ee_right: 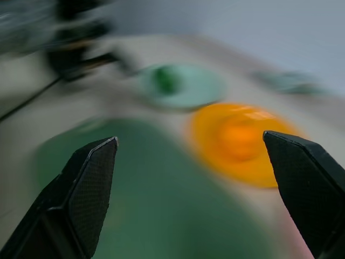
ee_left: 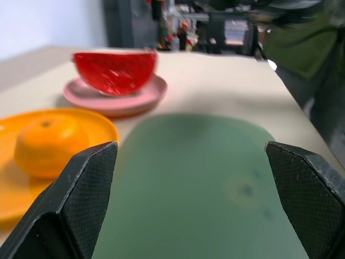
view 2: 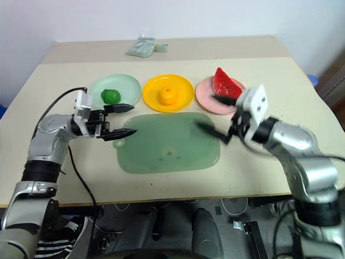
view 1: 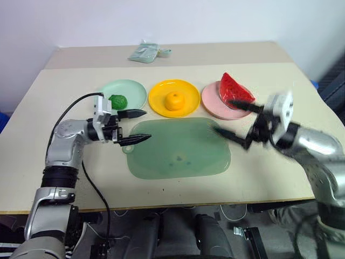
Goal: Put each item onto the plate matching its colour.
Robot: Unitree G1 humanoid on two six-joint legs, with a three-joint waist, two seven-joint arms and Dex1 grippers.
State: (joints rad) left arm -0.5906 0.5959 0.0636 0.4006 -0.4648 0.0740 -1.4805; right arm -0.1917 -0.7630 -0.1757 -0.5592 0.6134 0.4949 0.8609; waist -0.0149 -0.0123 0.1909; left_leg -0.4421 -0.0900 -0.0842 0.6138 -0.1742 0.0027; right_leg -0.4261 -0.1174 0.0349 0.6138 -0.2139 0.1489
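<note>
Both pincers stand wide open and hold nothing. We see the left gripper (view 1: 133, 126) pointing across the far-left corner of the green tray (view 1: 178, 156), just in front of the mint plate (view 1: 132, 90). Our right gripper (view 1: 235, 121) hangs over the tray's right edge, near the pink plate (view 1: 211, 102). Each toy sits on a plate: green ball (view 1: 118, 101) on the mint one, orange (view 1: 174, 101) on the yellow plate (view 1: 157, 91), watermelon slice (view 1: 234, 90) on the pink one. A pale packet (view 1: 144, 52) lies at the table's (view 1: 64, 86) far side.
</note>
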